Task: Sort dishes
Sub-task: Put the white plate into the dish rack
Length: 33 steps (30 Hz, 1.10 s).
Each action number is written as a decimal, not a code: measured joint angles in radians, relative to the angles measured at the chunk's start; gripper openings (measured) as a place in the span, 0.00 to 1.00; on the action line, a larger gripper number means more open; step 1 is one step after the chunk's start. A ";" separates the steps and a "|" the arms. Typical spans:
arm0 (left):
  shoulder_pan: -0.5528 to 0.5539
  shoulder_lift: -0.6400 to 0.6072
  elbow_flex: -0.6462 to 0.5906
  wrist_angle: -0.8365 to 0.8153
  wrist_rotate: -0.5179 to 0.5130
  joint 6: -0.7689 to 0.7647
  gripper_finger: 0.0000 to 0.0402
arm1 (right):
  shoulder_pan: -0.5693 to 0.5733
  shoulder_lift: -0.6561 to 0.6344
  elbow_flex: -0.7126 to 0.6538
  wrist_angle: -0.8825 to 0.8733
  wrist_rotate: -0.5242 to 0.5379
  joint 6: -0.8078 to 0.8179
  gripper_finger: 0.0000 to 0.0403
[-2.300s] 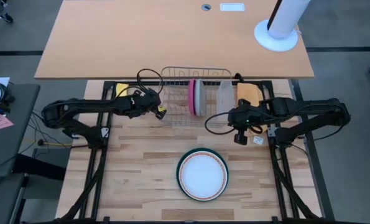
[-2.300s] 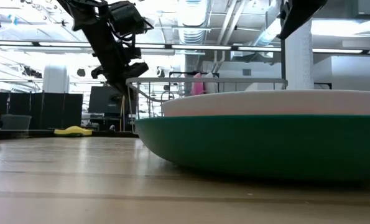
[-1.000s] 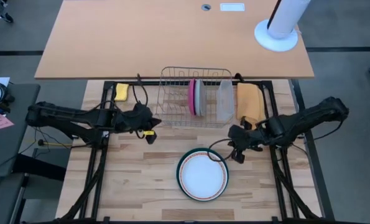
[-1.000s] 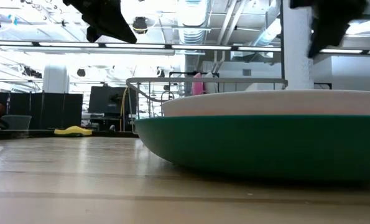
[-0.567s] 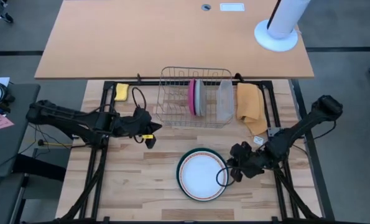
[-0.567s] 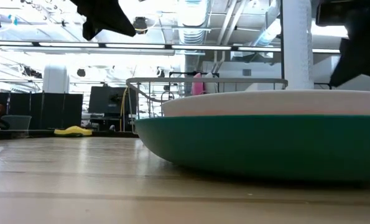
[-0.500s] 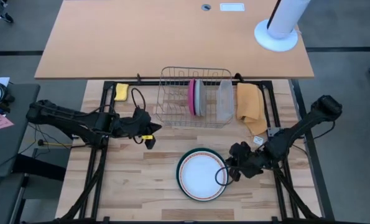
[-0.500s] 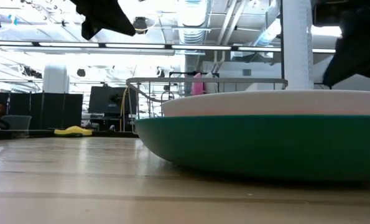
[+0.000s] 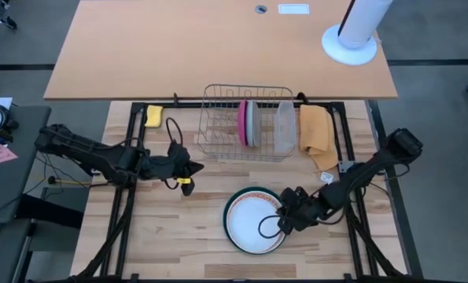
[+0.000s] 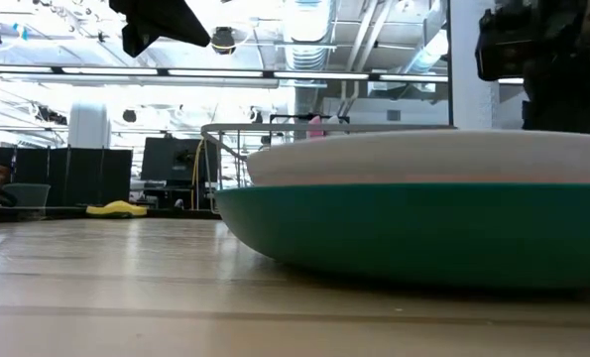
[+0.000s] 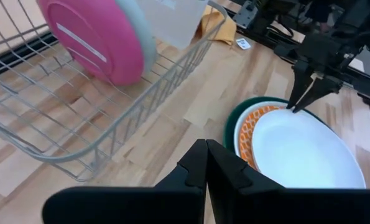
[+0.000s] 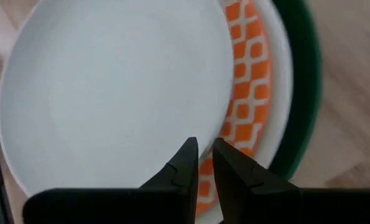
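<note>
Near the table's middle is a stack of dishes: a dark green plate [image 9: 232, 201] at the bottom, an orange-patterned plate [image 12: 247, 87] on it, and a white plate [image 9: 249, 226] on top. The white plate is shifted nearer than the others. My right gripper [image 12: 202, 146] is at the white plate's right rim, its fingers almost together. A pink plate [image 9: 241, 122] and a pale grey plate [image 9: 252, 123] stand on edge in the wire rack [image 9: 218, 126]. My left gripper [image 9: 188, 181] hovers shut in front of the rack's left end, holding nothing. My right gripper has the white plate by its right rim [image 12: 217, 127], pinched between the two fingers. The fingers [image 11: 295, 102] slant down from the table's right. In the low view the plate [image 10: 423, 159] sits slightly raised and off-centre on the stack.
A clear plastic tub [image 9: 285, 126] stands in the rack's right end. An orange cloth [image 9: 314, 130] lies right of the rack and a yellow sponge [image 9: 153, 115] left of it. Bare wood spreads left and right of the stack.
My right gripper has come from beside the rack toward the near edge and left, down to the stack's right rim. The white plate has slid nearer, uncovering the orange pattern, and sits higher in the low view. My left gripper has drifted slightly nearer.
</note>
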 joint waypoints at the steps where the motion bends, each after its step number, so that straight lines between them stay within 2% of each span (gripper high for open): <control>1: -0.004 0.000 0.000 0.000 -0.006 -0.004 0.00 | 0.000 0.010 0.008 -0.001 -0.001 -0.004 0.13; 18: -0.041 0.000 0.000 0.000 -0.040 -0.038 0.00 | 0.017 0.036 0.034 0.002 -0.001 0.012 0.15; 33: -0.025 0.079 0.000 0.013 -0.032 -0.031 0.00 | -0.019 0.036 0.029 -0.025 -0.001 0.004 0.49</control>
